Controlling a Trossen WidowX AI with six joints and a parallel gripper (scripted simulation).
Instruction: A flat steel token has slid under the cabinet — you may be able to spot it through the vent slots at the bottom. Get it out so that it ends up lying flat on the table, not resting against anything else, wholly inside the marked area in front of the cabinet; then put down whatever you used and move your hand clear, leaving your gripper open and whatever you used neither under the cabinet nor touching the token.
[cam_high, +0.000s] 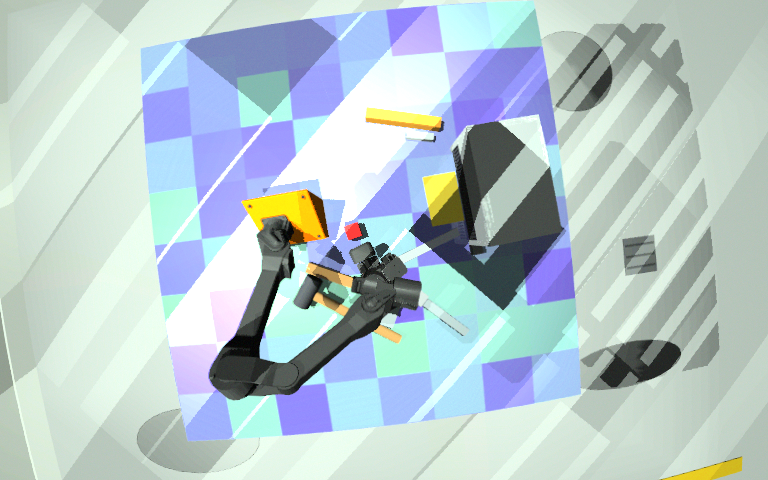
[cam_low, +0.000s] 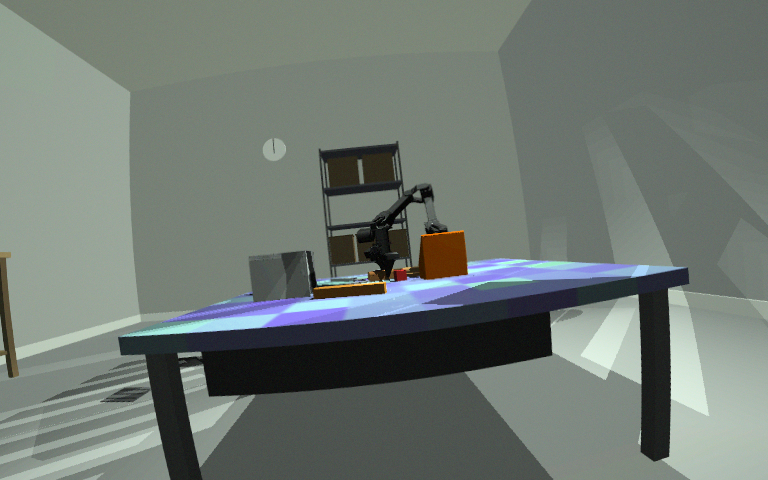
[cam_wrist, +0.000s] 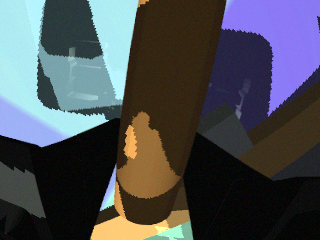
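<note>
The tool is closed around a round wooden handle, its fingers on either side. Just beside it lies a hammer with a dark head, and a red cube sits near. Farther out, a yellow marked area adjoins the front of the cabinet; I cannot make out the steel token, so its position is unclear. A long orange-yellow bar lies on the bench, apart from the cabinet, with a short pale bar near it.
</note>
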